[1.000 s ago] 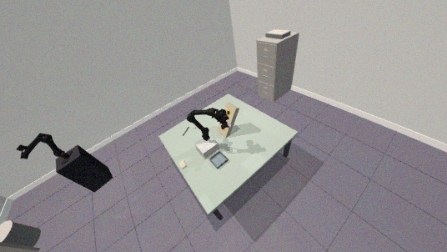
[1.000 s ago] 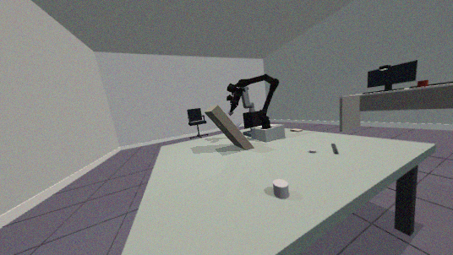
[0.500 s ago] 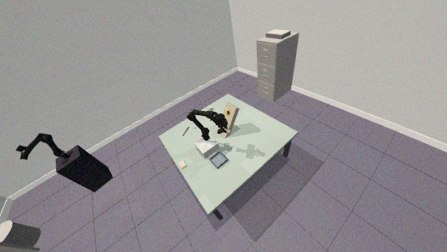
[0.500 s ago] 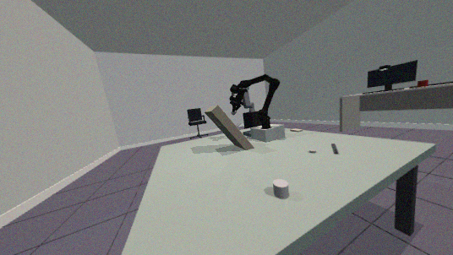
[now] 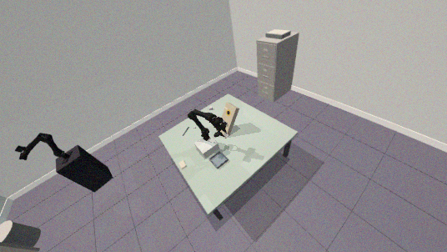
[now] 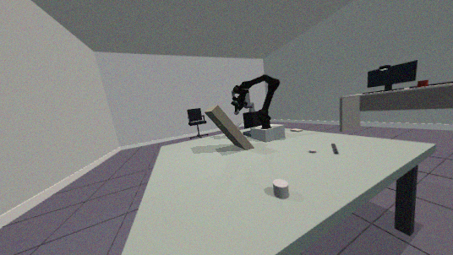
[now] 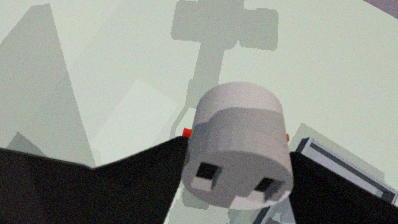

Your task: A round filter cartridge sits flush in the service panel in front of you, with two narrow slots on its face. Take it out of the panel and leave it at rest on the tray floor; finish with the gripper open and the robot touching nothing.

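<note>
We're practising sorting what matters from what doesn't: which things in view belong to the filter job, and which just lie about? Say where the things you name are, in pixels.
Job:
- filter cartridge (image 7: 237,135)
- gripper (image 5: 226,134) (image 7: 237,153)
- service panel (image 5: 232,118) (image 6: 230,128)
- tray (image 5: 212,163) (image 7: 345,167)

Lying about:
- white cylinder (image 6: 281,189)
- dark thin bar (image 5: 186,131) (image 6: 335,149)

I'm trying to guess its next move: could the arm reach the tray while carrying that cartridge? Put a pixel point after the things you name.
Probably yes: the tray (image 5: 218,159) (image 7: 345,167) lies beside the arm's base, and nothing visible blocks it.

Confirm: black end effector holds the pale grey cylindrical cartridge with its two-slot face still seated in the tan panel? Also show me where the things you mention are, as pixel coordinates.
Wrong on the seating: the pale grey cylindrical cartridge (image 7: 240,130) is out of the tan panel (image 5: 232,113) (image 6: 230,128), with table surface behind it and both slots exposed, per the wrist view. The black end effector (image 5: 225,134) (image 7: 237,153) does hold it.
</note>
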{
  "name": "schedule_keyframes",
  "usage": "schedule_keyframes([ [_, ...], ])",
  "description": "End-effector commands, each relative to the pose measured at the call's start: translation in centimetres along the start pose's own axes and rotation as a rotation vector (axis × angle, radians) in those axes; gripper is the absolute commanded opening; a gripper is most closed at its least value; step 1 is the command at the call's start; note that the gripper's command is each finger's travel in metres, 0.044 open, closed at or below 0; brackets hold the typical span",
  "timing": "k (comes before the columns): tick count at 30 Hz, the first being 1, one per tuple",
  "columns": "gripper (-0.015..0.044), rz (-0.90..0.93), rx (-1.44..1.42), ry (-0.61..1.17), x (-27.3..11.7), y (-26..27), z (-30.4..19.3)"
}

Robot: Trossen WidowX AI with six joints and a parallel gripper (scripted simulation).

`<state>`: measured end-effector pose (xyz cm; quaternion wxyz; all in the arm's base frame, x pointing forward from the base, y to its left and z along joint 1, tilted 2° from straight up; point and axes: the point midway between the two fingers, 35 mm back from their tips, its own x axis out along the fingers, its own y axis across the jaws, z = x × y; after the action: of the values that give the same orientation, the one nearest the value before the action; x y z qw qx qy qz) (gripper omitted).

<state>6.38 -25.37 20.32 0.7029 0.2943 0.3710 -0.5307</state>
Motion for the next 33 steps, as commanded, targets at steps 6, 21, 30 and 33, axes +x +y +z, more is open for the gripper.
schedule_keyframes([
  [6, 0.0000, -0.077, 0.123, 0.004, 3.1, -3.9, -1.3],
  [21, 0.0000, -0.214, 0.345, 0.005, 7.5, -10.9, -6.0],
  [30, 0.0000, -0.295, 0.479, 0.005, 9.2, -14.4, -10.1],
  [33, 0.0000, -0.315, 0.514, 0.005, 9.5, -15.1, -11.3],
])
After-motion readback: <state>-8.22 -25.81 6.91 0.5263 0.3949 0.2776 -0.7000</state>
